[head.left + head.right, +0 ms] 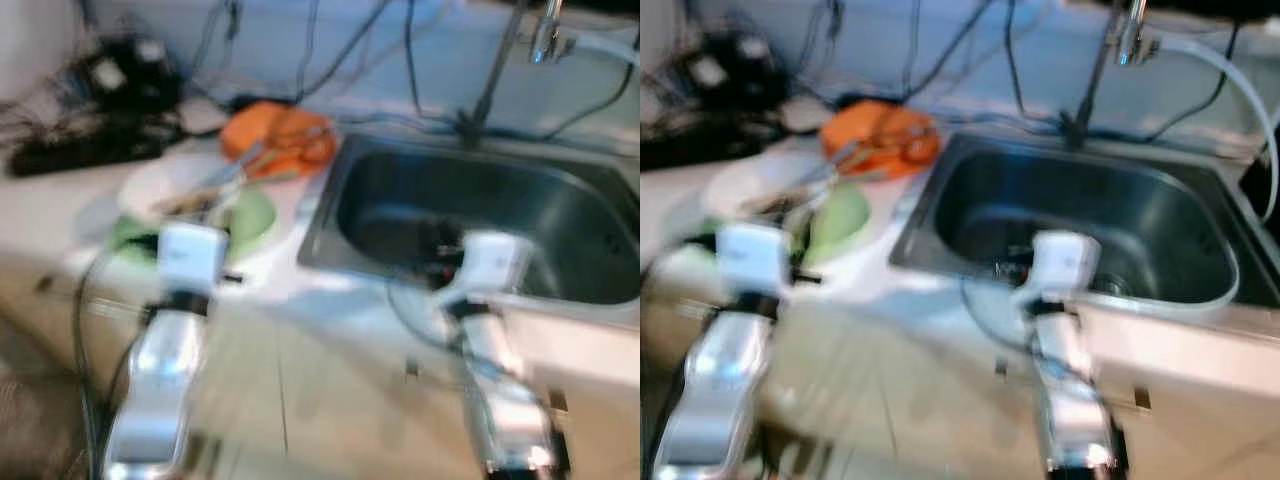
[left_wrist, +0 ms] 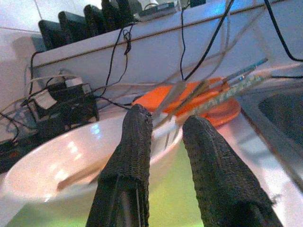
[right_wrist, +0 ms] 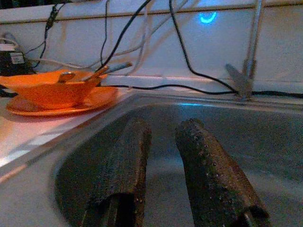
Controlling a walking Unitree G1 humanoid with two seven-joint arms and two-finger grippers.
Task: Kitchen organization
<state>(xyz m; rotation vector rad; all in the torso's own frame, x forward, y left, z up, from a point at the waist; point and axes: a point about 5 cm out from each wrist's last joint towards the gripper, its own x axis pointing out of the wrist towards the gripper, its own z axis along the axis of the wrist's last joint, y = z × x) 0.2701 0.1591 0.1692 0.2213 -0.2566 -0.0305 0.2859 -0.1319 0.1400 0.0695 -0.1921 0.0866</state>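
Observation:
A white bowl (image 1: 170, 185) with utensils (image 2: 222, 92) in it sits on a green plate (image 1: 250, 222) on the counter, left of the steel sink (image 1: 560, 190). Behind them an orange bowl (image 3: 52, 90) holding more cutlery stands on an orange plate (image 3: 71, 106). My left gripper (image 2: 165, 120) hovers open just in front of the white bowl's rim, nothing between its fingers. The right gripper (image 3: 163, 127) is open and empty over the sink's front part, pointing level across the basin. Both head views are blurred.
A faucet (image 1: 545, 30) rises behind the sink, with a hose (image 1: 1230, 70) curving to the right. Black power adapters (image 1: 120, 75) and several cables lie along the back wall at the left. Cabinet fronts (image 1: 300, 400) run below the counter edge.

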